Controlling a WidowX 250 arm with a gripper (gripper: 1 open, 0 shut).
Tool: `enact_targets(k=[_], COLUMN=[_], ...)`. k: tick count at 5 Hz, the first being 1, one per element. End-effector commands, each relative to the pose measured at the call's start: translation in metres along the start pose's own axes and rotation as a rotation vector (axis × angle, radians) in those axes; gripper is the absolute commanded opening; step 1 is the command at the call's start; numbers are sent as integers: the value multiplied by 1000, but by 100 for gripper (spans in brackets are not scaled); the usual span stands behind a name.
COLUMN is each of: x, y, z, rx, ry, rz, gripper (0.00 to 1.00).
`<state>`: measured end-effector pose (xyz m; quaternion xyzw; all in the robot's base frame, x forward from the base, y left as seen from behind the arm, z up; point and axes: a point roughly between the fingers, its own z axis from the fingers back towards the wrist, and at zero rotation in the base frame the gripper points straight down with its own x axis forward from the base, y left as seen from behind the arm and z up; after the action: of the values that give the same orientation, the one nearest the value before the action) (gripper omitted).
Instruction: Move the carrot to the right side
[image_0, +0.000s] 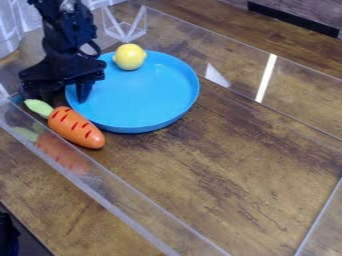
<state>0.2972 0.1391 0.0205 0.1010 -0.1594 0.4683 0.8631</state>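
Carrot (75, 128) is lying on the wooden desk (227, 170), just off the lower-left rim of the blue plate (140, 95), orange body pointing down-right, green top toward upper-left. Nothing is gripping it.

Claw (60, 86) is hanging just above and left of the carrot, by the plate's left rim, near the leafy end but apart from the orange body. Its dark fingers (83, 80) are standing parted, with nothing visible between them. Whether the tips are touching the desk or the plate rim is too dark to tell.

Yellow round fruit (128, 56) is sitting at the plate's far rim, to the right of the black arm (63, 35).

Arm is running out of view at the top-left edge. A clear sheet or low wall is lying along the desk's near-left side, throwing a faint orange reflection below the carrot. White glare streaks are blurring the desk surface at right.
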Motion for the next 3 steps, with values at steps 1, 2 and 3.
enact_targets(k=[1,2,3], x=[-7,-7,-6], y=[-6,-8,-9], z=[-4,-5,-6], rx=[-1,1,3], ry=[2,-4,-6], rz=[-31,-30,-30], gripper=[100,100,0])
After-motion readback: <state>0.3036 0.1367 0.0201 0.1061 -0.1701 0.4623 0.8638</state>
